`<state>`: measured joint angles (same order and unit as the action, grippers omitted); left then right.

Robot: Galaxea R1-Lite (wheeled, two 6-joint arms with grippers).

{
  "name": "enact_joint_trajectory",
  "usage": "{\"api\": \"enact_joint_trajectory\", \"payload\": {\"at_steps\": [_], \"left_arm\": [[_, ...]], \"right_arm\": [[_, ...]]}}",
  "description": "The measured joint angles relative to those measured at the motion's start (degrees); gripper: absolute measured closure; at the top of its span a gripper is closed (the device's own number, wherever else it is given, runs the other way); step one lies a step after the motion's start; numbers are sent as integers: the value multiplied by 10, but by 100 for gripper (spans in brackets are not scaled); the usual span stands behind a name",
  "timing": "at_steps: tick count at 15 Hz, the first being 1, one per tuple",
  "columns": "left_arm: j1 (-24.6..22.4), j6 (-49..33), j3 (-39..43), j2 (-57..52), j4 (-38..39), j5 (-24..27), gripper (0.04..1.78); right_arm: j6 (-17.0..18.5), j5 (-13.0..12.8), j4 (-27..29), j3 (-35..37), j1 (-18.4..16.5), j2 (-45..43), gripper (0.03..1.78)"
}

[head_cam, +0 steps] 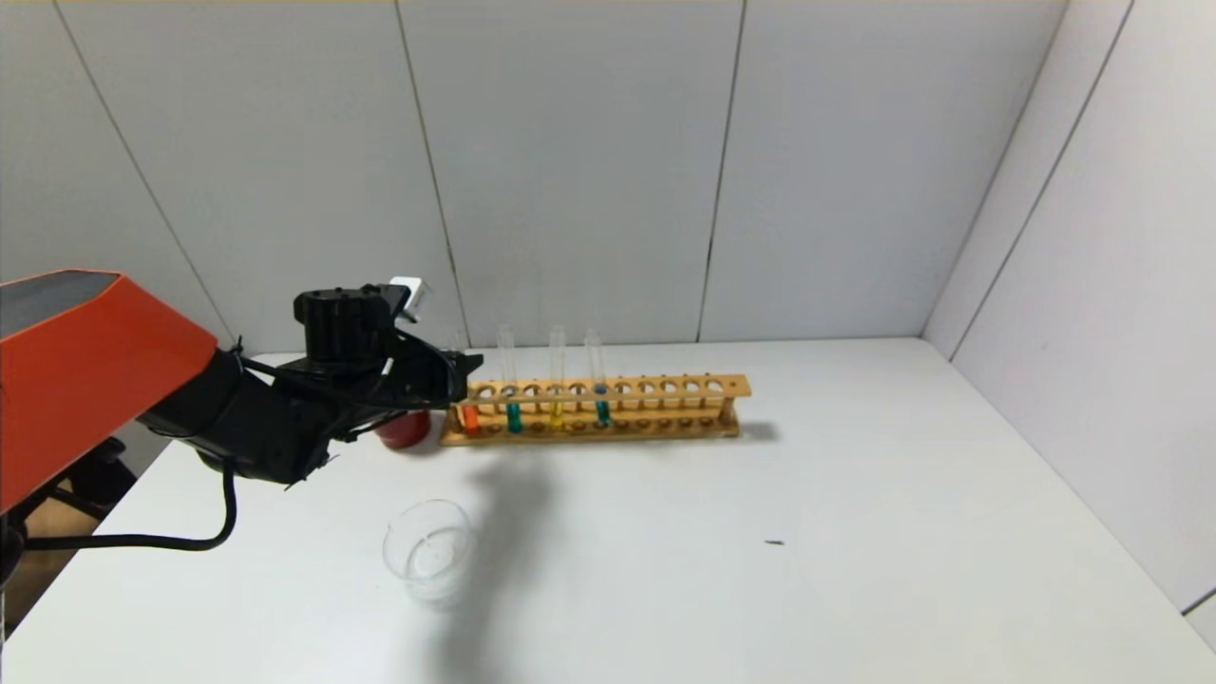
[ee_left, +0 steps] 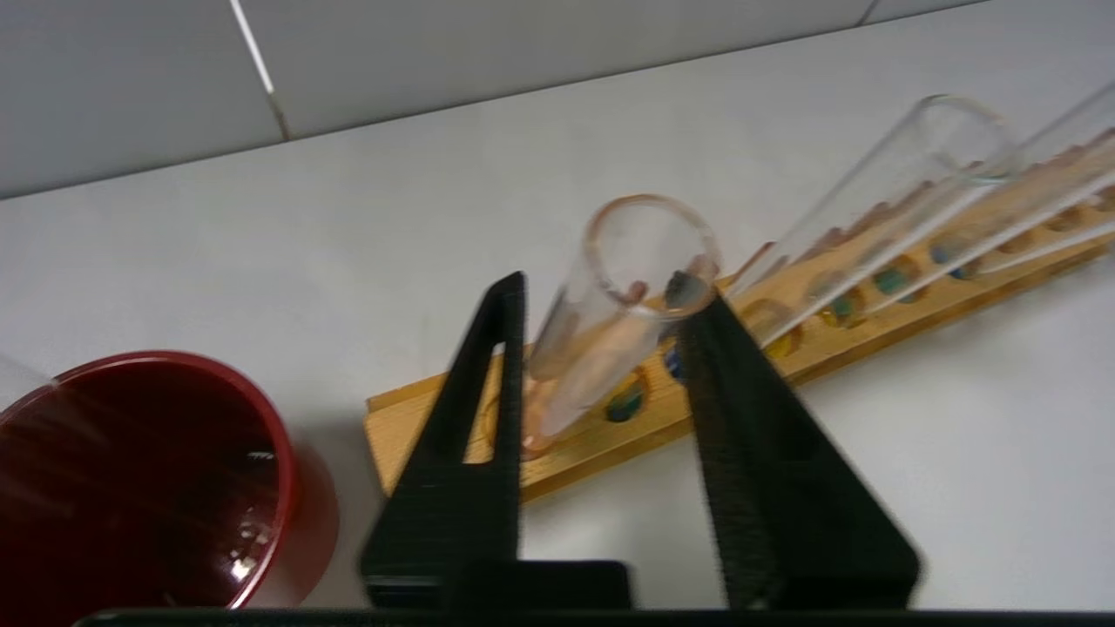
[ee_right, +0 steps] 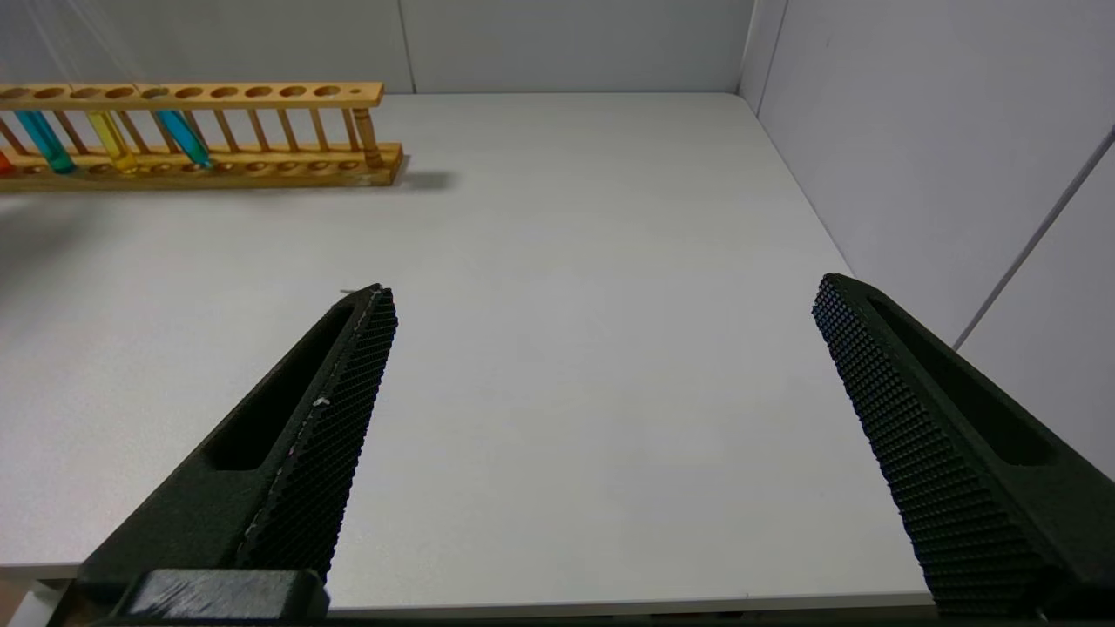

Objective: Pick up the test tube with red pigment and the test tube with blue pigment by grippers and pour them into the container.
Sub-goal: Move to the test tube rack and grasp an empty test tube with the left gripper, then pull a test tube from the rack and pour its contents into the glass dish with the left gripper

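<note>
With the left gripper (ee_left: 601,296) straddling the test tube with red pigment (ee_left: 610,322) at the rack's (head_cam: 608,388) left end, jaws part-open and not yet clamped, an off-centre closure risked tilting the glass against its neighbours, while the right gripper (ee_right: 601,305) hung wide open, empty, over the desk (head_cam: 855,532).

Black left gripper (ee_left: 601,296); dark red cup (ee_left: 139,479); tan rack (head_cam: 608,408)

L arm (head_cam: 237,418): black, orange shell, black cable, white box | R gripper (ee_right: 601,305): black textured fingers
</note>
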<state>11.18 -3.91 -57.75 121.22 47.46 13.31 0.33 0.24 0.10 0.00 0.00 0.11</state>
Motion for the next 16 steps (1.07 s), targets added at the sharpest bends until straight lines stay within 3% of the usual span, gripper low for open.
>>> {"api": "enact_joint_trajectory", "payload": {"at_steps": [2, 11, 16], "left_arm": [[0, 1, -3, 4, 2, -5, 148], [1, 25, -11, -28, -2, -28, 149], [0, 28, -48, -133, -90, -30, 149]], "right_arm": [[0, 0, 0, 0, 0, 0, 6], [0, 0, 0, 0, 0, 0, 6], [0, 0, 0, 0, 0, 0, 6]]}}
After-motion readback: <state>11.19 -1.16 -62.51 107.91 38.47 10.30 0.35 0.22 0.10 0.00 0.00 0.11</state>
